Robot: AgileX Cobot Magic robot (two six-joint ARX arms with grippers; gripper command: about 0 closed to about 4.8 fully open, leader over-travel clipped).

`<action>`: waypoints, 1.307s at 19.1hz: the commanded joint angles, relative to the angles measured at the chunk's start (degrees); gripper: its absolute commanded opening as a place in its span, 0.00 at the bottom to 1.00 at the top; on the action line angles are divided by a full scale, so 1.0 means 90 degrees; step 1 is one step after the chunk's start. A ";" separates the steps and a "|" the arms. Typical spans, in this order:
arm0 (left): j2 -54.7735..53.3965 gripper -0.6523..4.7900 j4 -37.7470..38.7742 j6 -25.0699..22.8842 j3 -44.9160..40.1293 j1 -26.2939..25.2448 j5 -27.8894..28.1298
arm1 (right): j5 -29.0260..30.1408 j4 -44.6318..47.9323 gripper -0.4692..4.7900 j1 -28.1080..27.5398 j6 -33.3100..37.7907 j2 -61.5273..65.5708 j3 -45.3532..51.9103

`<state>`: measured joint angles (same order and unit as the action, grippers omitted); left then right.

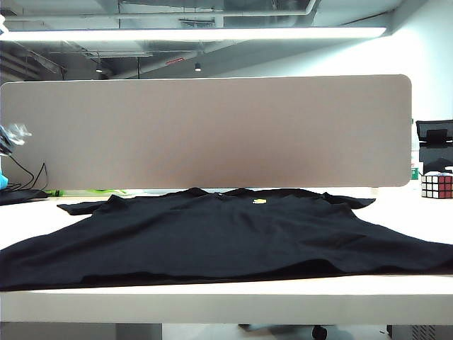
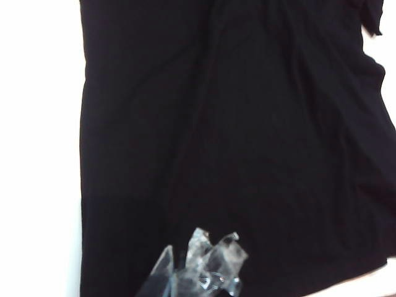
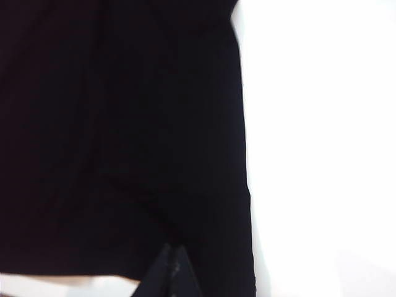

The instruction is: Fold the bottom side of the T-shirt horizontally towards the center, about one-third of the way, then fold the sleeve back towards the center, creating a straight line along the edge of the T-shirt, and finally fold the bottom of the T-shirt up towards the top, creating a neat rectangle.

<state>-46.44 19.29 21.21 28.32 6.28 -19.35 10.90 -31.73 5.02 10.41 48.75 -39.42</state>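
Running along the near edge of the white, smooth-topped table [image 1: 226, 301], the bottom of the T-shirt [image 1: 212, 278] lies as a straight dark hem just short of that edge. The T-shirt [image 1: 226, 237], a large black short-sleeved fabric shirt with a polo-style collar and a small yellow chest logo, is spread flat and covers almost the whole width of the table, its cloth matte with soft shallow creases; the collar points to the far edge and both sleeves reach out toward the far corners.

The left gripper [image 2: 207, 260], its fingertips wrapped in clear crinkled tape, hangs over the shirt's cloth near the left side seam, with its jaws together and nothing between them. The right gripper [image 3: 170, 269], dark and slim, hangs over the cloth by the shirt's right side edge, likewise pressed together and empty.

Behind the far edge stands a wide beige divider panel [image 1: 205, 131] with rounded corners. A multicoloured puzzle cube [image 1: 437, 185] sits at the far right corner. Overhead runs a long white strip light [image 1: 198, 33] under exposed ceiling ducts.
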 commanded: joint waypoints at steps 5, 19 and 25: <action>-0.1124 0.20 -0.0017 -0.0335 0.0153 -0.1219 -0.1911 | 0.1158 -0.0447 0.07 -0.0571 -0.0355 0.1358 -0.0420; -0.2375 0.47 0.0879 -0.0869 0.0153 -0.2084 -0.2499 | 0.2113 -0.0418 0.37 -0.1836 -0.0542 0.2866 -0.0408; -0.2375 0.47 0.1290 -0.1047 0.0155 -0.1940 -0.2050 | 0.2113 -0.0153 0.49 -0.1860 -0.0464 0.3334 -0.0408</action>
<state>-67.96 30.22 12.40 29.41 -11.88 -38.20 29.71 -34.28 -11.73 6.09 78.24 -42.96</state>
